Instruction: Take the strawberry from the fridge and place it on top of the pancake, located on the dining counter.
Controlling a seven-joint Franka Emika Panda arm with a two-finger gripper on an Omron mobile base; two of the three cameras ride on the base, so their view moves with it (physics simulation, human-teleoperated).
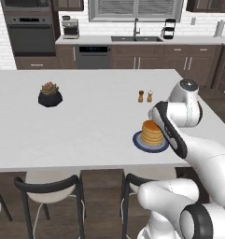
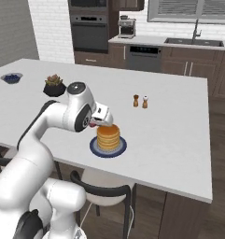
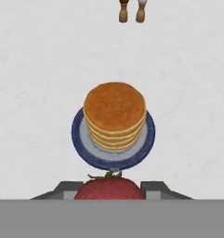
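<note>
clearly the gripper (image 3: 111, 188) is pinching the strawberry (image 3: 110, 188) between its fingers, held just short of the pancake (image 3: 115, 114) stack on its dark plate (image 3: 81, 139) on the counter (image 3: 34, 93), likely to carry it over the top. the hand view shows the fruit; the right base view shows the gripper (image 2: 98, 122) beside the pancake (image 2: 108, 137).

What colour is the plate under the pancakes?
Dark blue-grey plate, clearest in the hand view.

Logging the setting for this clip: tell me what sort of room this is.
A home kitchen, rendered: a wall oven, a sink beneath a window, and a white dining counter with stools, holding a pancake stack.
</note>
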